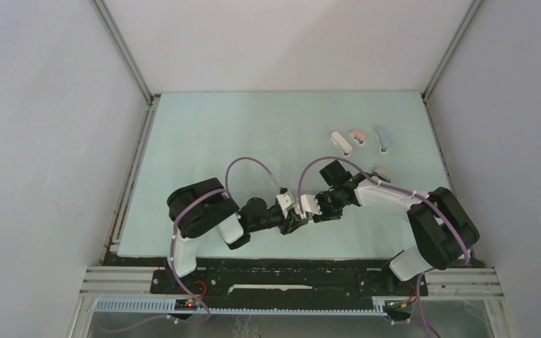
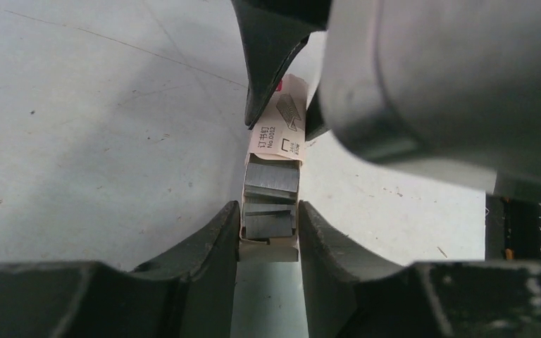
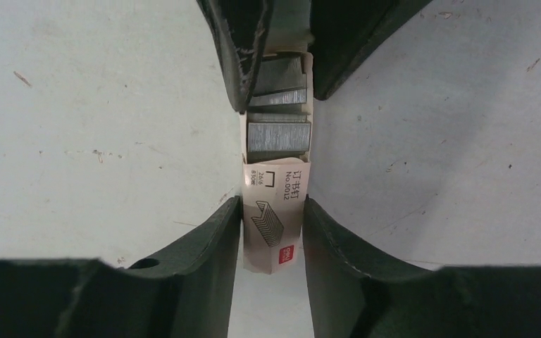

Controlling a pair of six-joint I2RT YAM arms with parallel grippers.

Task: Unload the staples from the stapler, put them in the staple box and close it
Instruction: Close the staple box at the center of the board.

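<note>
White card box [image 3: 275,179], printed "No.0012": sleeve end clamped in the right gripper [image 3: 272,215] jaws, tray end in the left gripper [image 2: 268,215] jaws; ribbed grey metal staples [image 3: 278,139] between.

Pale-green table [image 1: 239,134], white walls [image 1: 289,42], prob. alu. rails [image 1: 123,53]

The staples [image 3: 279,137] were bare grey metal, finely ribbed, with a dull sheen, lying in the open end of the box [image 3: 276,224]. The box was thin white card, matt, printed in dark ink with a small red mark. Either side of it, the fingers [image 3: 208,260] of the right gripper [image 3: 272,211] were black and matt, plastic or rubber. Those of the left gripper [image 2: 269,215] looked alike, one edge chipped and dusty. The table [image 3: 77,141] around the box was pale, matt, scuffed and specked. The staplers [image 1: 359,139], far from the box, looked like smooth pastel plastic.
</note>
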